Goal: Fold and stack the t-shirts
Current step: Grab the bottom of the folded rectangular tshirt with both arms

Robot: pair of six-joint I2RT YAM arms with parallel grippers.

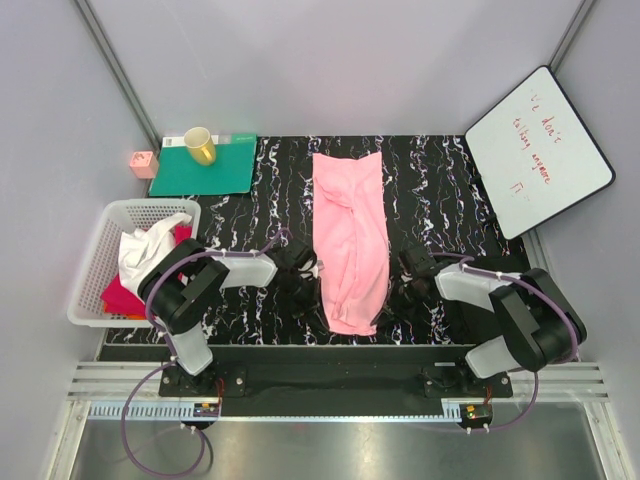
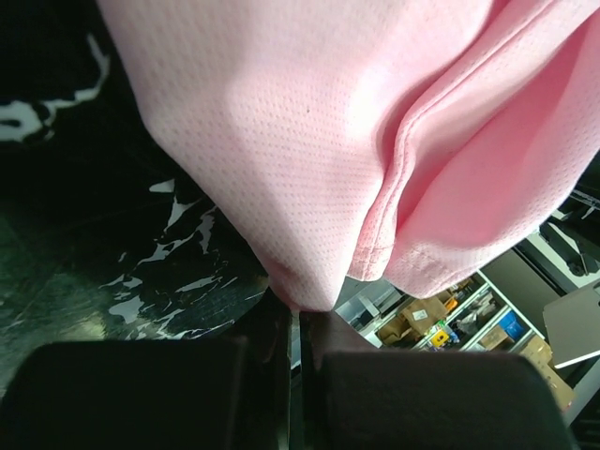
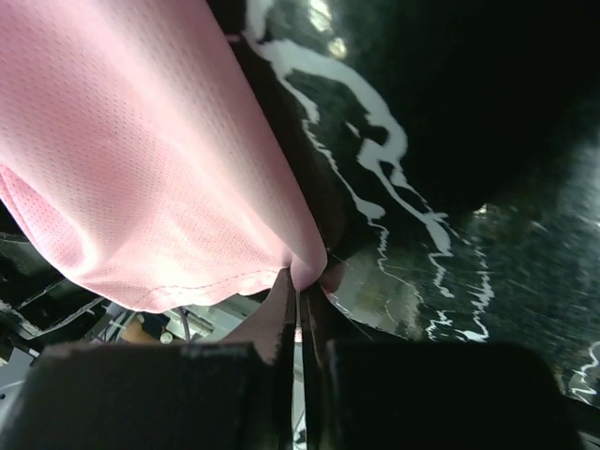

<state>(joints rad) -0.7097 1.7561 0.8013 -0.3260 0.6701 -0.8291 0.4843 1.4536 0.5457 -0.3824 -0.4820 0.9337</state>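
T-shirt [image 1: 350, 240] central — basket [image 1: 88, 262] left

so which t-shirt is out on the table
The light pink t-shirt, spread lengthwise on the table, with the left gripper and right gripper each shut on its edge. The white t-shirt and magenta-red t-shirt lie crumpled in the white basket.

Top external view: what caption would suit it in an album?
Left claw and right claw pinch a light pink t-shirt stretched on the black table; more t-shirts wait in a basket.
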